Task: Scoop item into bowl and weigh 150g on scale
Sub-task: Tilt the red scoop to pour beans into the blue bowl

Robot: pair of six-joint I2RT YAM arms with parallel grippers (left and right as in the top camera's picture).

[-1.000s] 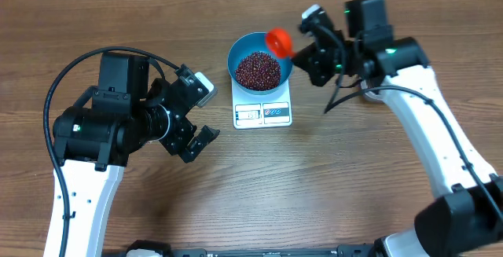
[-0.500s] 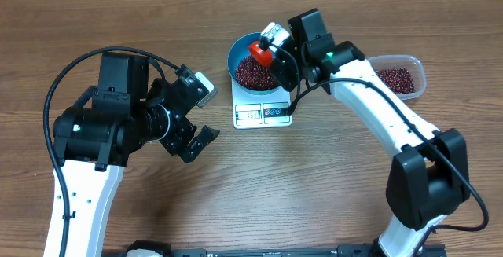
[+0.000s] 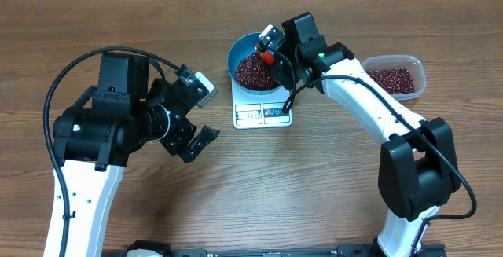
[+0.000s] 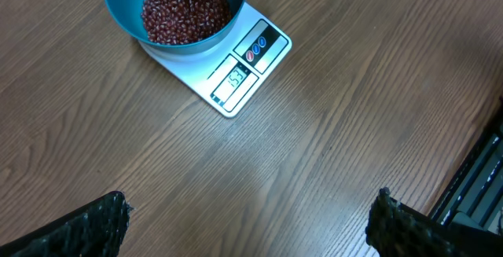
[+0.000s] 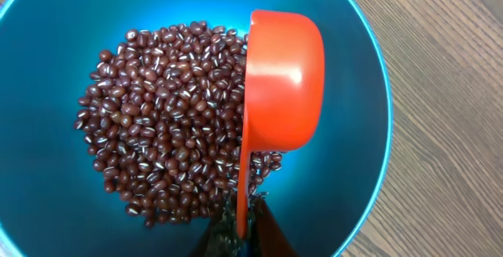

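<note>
A: Beans (image 5: pixel 165 123) sit where?
B: Heaped inside the blue bowl (image 5: pixel 369 131) atop the scale (image 4: pixel 251 60); the right gripper (image 5: pixel 240 237) pinches the orange scoop (image 5: pixel 284 80) by its handle, inside the rim.
A: Room around?
B: Open wood table (image 4: pixel 330 155) lies between the scale's edge and the left gripper (image 3: pixel 196 115), jaws spread wide.

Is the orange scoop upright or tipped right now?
Tipped: in the right wrist view the scoop is turned on its side over the beans in the bowl, outer shell facing the camera.
</note>
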